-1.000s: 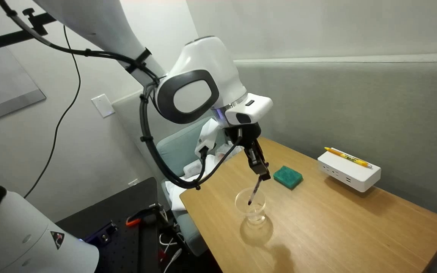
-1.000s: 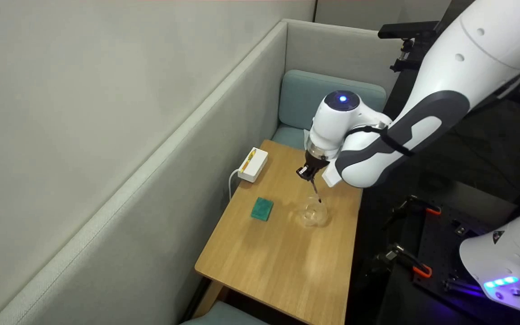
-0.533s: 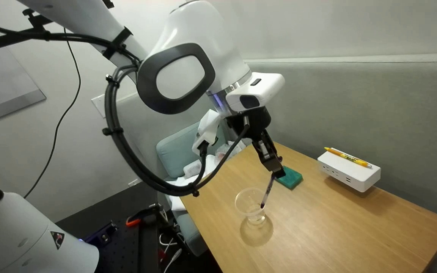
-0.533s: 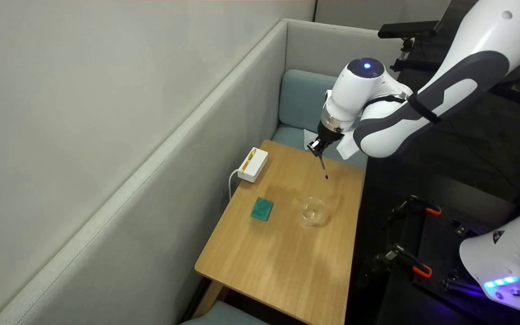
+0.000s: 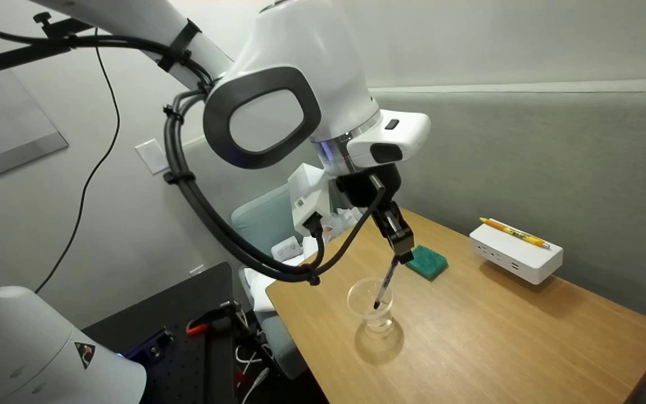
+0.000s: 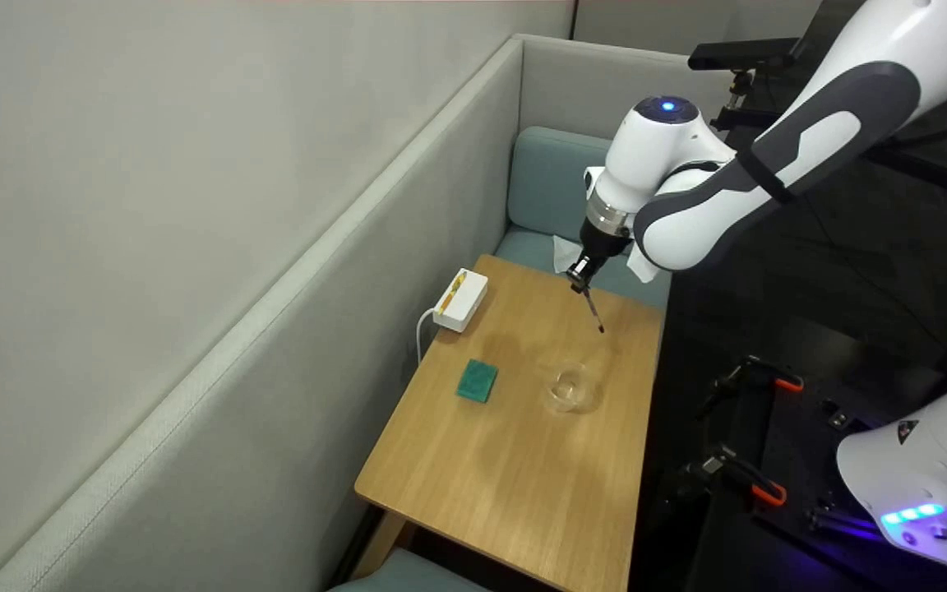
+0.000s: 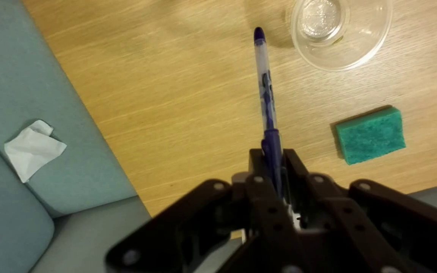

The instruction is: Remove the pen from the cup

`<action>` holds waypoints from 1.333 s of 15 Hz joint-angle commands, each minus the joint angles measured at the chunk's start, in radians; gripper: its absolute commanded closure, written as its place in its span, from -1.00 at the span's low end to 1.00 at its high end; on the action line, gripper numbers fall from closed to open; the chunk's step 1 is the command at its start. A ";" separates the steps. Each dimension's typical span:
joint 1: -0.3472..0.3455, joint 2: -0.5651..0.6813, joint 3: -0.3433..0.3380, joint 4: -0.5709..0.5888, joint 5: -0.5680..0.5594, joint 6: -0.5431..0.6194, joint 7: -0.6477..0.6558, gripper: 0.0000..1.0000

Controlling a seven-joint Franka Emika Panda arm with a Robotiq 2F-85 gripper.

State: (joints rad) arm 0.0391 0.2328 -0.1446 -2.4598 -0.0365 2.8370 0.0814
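My gripper (image 7: 272, 153) is shut on the pen at its dark purple end in the wrist view. The pen (image 7: 267, 91) has a clear barrel and a dark tip that points away from the jaws. In an exterior view the gripper (image 6: 578, 285) holds the pen (image 6: 593, 311) tilted, tip down, above the table and apart from the cup (image 6: 568, 388). In an exterior view the pen (image 5: 386, 283) overlaps the rim of the clear cup (image 5: 370, 314) from that angle, with the gripper (image 5: 404, 256) above. The cup (image 7: 341, 34) stands upright, nothing inside.
A green sponge (image 5: 426, 262) lies on the wooden table (image 5: 497, 331) near the cup. A white power strip (image 5: 516, 255) with a yellow pen (image 5: 516, 232) on top stands by the padded wall. A white tissue (image 7: 32, 149) lies on the seat in the wrist view.
The gripper has carried the pen a little way up and to the side. In the last half second it shifted only slightly. The cup has not moved.
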 commanded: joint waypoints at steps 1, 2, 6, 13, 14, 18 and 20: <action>-0.023 0.025 0.011 0.033 -0.009 -0.032 0.018 0.92; -0.039 0.043 0.019 0.054 0.011 -0.044 0.003 0.92; -0.078 0.184 -0.006 0.220 -0.012 -0.156 -0.008 0.92; -0.160 0.447 0.036 0.509 0.010 -0.291 -0.095 0.92; -0.164 0.478 0.038 0.537 0.010 -0.301 -0.095 0.92; -0.168 0.601 0.035 0.653 0.008 -0.374 -0.067 0.92; -0.168 0.650 0.030 0.707 0.010 -0.410 -0.053 0.92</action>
State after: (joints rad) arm -0.1235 0.8134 -0.1146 -1.8560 -0.0375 2.5067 0.0218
